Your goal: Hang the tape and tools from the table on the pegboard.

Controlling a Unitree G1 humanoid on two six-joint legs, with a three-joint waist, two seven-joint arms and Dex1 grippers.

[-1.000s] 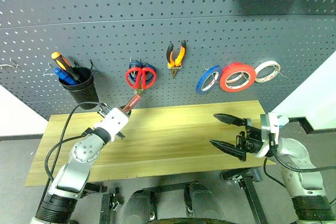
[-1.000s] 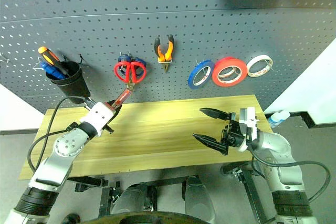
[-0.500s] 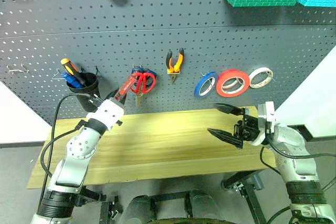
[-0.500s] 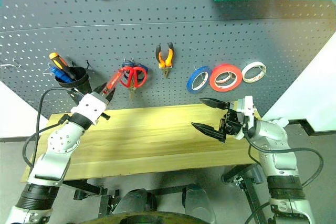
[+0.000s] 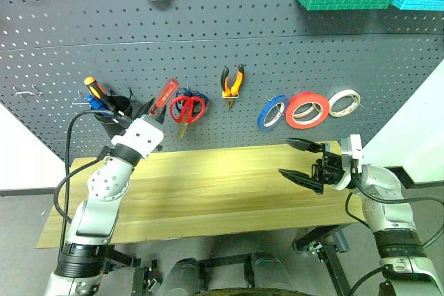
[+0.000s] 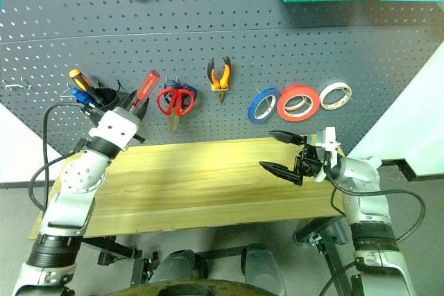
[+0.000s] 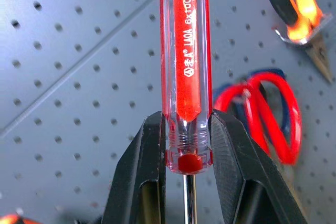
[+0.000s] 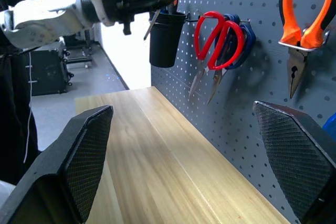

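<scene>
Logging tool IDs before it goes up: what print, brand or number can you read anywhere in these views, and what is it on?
"LAOA 6x100", after a small hexagon logo, printed in white along the clear red handle of the screwdriver held in the left tool.
No other print can be read on the pliers, red scissors, tape rolls or pegboard.

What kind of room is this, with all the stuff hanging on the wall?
Probably a workshop or tool corner. A dark pegboard holds red scissors, pliers and rolls of tape, above a wooden table.
</scene>
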